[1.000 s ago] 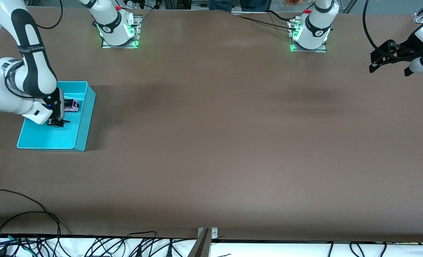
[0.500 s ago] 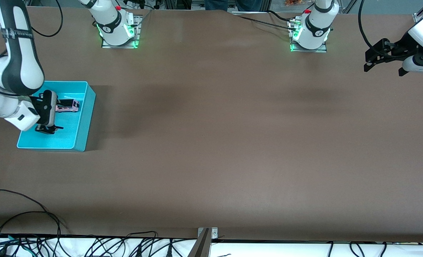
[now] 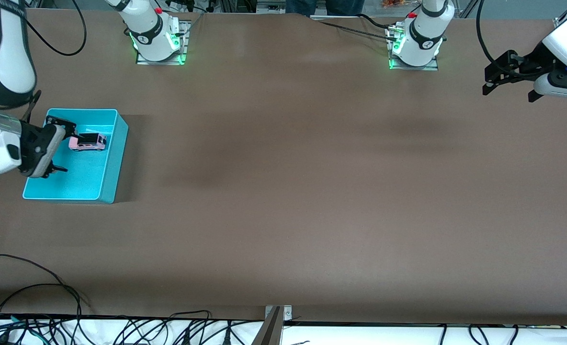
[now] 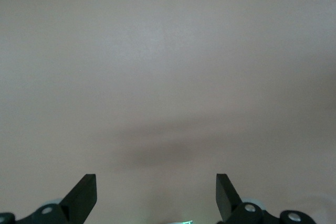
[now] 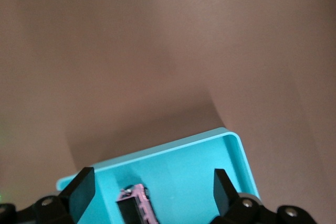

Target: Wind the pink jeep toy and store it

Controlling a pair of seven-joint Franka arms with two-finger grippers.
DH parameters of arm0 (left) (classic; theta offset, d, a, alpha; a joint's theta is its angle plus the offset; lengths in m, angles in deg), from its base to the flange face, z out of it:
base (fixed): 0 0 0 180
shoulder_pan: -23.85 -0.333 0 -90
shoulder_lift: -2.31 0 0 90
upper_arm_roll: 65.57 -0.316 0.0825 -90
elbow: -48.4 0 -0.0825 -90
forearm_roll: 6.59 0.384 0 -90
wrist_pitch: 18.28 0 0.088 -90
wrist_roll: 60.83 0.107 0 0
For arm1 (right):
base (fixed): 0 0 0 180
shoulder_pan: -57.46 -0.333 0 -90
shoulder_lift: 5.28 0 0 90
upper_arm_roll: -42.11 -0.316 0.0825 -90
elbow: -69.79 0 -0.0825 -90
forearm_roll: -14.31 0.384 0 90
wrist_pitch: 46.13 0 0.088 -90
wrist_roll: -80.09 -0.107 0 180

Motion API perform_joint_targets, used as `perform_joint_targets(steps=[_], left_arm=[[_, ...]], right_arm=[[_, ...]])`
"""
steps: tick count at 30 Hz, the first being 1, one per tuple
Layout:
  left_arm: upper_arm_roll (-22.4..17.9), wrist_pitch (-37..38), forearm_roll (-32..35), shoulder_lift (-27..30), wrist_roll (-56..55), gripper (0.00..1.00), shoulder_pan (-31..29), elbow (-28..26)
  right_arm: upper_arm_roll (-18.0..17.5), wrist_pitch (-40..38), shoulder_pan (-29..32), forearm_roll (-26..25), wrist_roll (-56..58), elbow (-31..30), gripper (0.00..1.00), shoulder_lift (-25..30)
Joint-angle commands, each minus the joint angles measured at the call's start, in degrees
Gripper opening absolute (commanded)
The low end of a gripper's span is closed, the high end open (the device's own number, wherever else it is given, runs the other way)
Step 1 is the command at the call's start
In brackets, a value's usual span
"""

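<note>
A wide sweep of brown table lies bare through the centre and lower half of the front view, its near edge lined with tangled black cables along the bottom of the frame. At the middle left, the turquoise bin sits near the right arm's end of the table, with open tabletop on its centre-facing side. The pink jeep toy rests on the bin's floor, in the part of the bin farther from the front camera, standing on its wheels and free of any grip. The right gripper hangs over the bin's outer edge at the frame's left margin, its fingers spread and empty, just beside the toy. The left gripper hovers at the upper right of the frame over the left arm's end of the table, fingers likewise parted and holding nothing. The right wrist view adds what the overhead angle cannot: the bin's rounded corner wall and the jeep framed between two black fingertips. The left wrist view shows only plain tabletop and a faint shadow past its own spread fingertips. The toy is small and boxy, pale pink with a black roof and dark wheels.
</note>
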Motion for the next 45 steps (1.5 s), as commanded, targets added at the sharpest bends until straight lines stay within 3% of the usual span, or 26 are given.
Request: perform_joint_targets(steps=[1,5,11,17,23,33,42,45], left_arm=[[-0.6,-0.6,-1.8,0.2,-0.4,1.0,0.3,-0.1],[-1.5,-1.2,-1.8,1.4,-0.4,1.0,1.6,-1.7],[-8.4,-1.4,-2.0,1.7,-0.4,1.0,6.8,-2.3],[-8.4,-1.2,-2.3,0.2,-0.4,1.0,6.5,-0.9],[-8.1,-0.7,-2.3,0.1,-0.5,1.0,6.8,-0.4],[-7.1,-0.7,-2.0,0.1,-0.5,1.0,6.5,-0.4],[-7.2,0.0,-2.0,0.2,-0.5,1.0,6.2,-0.4],[-7.2,0.0,-2.2,0.2,-0.5,1.0,6.2,-0.4]], right_arm=[[-1.1,-3.6,-0.3,-1.4,-11.2,5.0,1.0,-0.3],[-1.5,-5.3,-1.2,-2.4,-18.6,8.0,1.0,-0.4],[-1.5,-7.9,-2.4,-2.9,-34.5,11.2,1.0,-0.4],[-1.6,-8.7,-4.5,-5.9,-45.8,13.4,1.0,-0.4],[-1.6,-10.3,-4.8,-5.9,-59.8,14.5,1.0,-0.4],[-1.2,-10.1,-4.8,-7.1,-61.8,13.4,1.0,2.5],[-2.5,-5.7,-4.8,-10.3,-61.8,1.6,1.0,11.7],[-2.6,-5.9,-4.9,-10.3,-61.8,1.0,1.0,12.5]])
